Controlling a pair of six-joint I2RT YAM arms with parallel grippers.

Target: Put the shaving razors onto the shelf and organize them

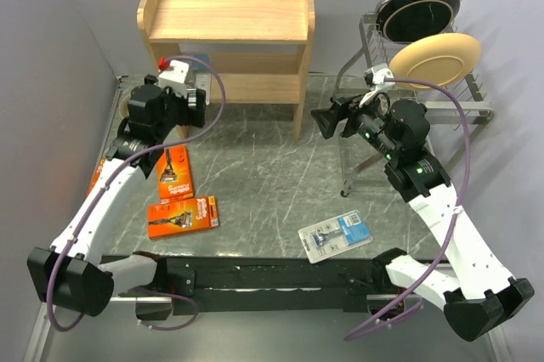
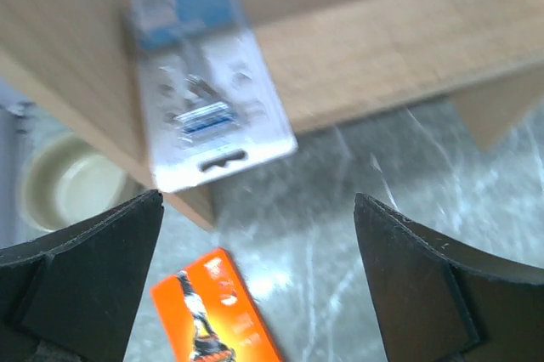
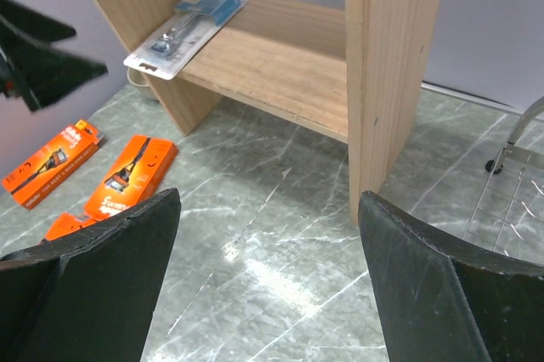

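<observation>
Looking down from above, we see the left gripper (image 1: 199, 95) at the left end of the shelf (image 1: 225, 18), level with its lower board. In the left wrist view its fingers (image 2: 93, 268) stand as wide apart as we ever see them, and nothing is between them. A clear blister pack (image 3: 181, 32) lies flat on that lower board at the left end, close to the side panel. Its hang-hole end juts out past the front edge.

The right gripper (image 3: 270, 200) hangs above the table (image 1: 272, 166) in front of the shelf's right side panel. It too is spread wide and holds nothing.

The second blister pack (image 1: 336, 237) lies on the table near the front edge, nearer the right arm. On the left side of the table, one orange pack (image 1: 174, 173) lies just behind another orange pack (image 1: 183, 216). A third orange pack (image 1: 97, 177) peeks out from under the left arm.

A wire dish rack (image 1: 476, 107) at the right holds a black plate (image 1: 418, 12) and a tan plate (image 1: 435, 60). A cream bowl (image 2: 64, 179) sits beside the shelf's left panel.
</observation>
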